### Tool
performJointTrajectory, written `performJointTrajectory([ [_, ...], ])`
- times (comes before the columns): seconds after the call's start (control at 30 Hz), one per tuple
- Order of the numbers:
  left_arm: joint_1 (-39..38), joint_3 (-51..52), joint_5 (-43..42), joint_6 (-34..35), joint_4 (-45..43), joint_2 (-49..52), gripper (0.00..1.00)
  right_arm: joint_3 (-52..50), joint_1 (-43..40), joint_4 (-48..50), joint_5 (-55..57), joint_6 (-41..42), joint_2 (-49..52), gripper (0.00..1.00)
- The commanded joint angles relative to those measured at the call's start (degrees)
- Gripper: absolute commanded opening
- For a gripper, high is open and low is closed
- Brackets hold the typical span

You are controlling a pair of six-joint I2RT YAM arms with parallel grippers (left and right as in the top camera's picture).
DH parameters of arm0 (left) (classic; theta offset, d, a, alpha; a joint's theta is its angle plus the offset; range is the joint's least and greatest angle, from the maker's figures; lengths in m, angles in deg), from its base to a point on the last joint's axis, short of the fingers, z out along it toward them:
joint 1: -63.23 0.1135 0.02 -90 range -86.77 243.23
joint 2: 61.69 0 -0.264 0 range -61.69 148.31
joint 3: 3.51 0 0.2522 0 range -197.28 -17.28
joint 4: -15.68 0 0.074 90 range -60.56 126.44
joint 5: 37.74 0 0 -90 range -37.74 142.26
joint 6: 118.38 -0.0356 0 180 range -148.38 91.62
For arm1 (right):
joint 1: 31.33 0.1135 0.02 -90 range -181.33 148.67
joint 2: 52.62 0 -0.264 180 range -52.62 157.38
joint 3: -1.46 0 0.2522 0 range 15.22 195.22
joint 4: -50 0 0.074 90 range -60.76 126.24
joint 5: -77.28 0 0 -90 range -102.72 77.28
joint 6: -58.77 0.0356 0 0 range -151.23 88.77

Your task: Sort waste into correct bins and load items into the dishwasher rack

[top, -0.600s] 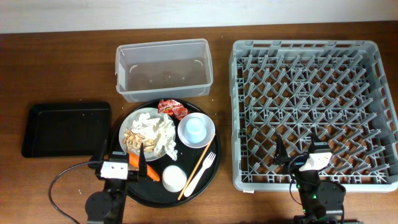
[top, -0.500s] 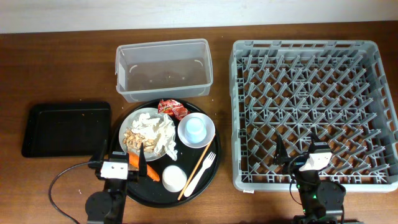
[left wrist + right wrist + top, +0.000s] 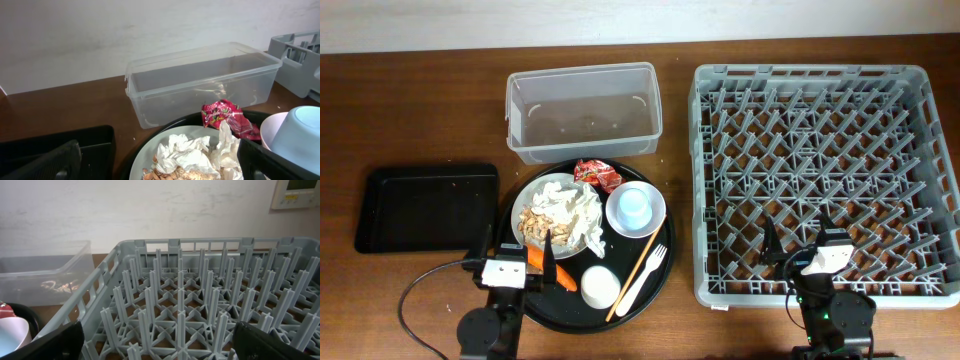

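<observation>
Gaping wide and empty: left hand [image 3: 516, 252] at the carrot [image 3: 565, 279] on the round tray [image 3: 555, 306], right hand [image 3: 798, 236] at the near edge of the dishwasher rack [image 3: 820, 100].

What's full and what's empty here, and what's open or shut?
Clear rectangular plastic tub: empty.
Shallow black rectangular tray: empty.
Large grey plastic dishwasher rack: empty.
White round plate: heaped with crumpled white tissues and beige food scraps.
White bowl: holding pale blue cup.
Left end effector: open.
Right end effector: open.

Bright, even light; wrist-view edges perhaps blurred
</observation>
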State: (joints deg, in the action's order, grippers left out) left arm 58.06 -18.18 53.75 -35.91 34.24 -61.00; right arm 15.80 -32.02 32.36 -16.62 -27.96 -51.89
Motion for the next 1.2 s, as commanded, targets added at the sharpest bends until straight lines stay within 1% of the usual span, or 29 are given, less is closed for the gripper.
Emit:
performJointTrajectory([
  [0.0, 0.35, 0.42, -0.66, -0.74, -0.02, -0.33, 0.99, -0.26, 0.31, -0.26, 0.09, 0.37, -0.42, 0.99],
  [0.9, 0.35, 0.37, -0.63, -0.74, -0.07, -0.33, 0.99, -0.26, 0.31, -0.24, 0.04, 0.37, -0.42, 0.98],
  [1.03, 0.35, -1.05, -0.63, -0.74, 0.13, -0.28, 0.99, -0.11, 0.31, -0.33, -0.76, 0.39, -0.37, 0.98],
  [1.07, 0.35, -1.57, -0.63, -0.74, 0.61, -0.28, 0.99, 0.26, 0.31, -0.52, -1.49, 0.39, -0.37, 0.98],
  [1.17, 0.35, -5.07, -0.63, -0.72, 6.82, 0.70, 0.99, 3.19, 0.31, -3.13, -1.68, 0.37, 0.59, 0.98],
])
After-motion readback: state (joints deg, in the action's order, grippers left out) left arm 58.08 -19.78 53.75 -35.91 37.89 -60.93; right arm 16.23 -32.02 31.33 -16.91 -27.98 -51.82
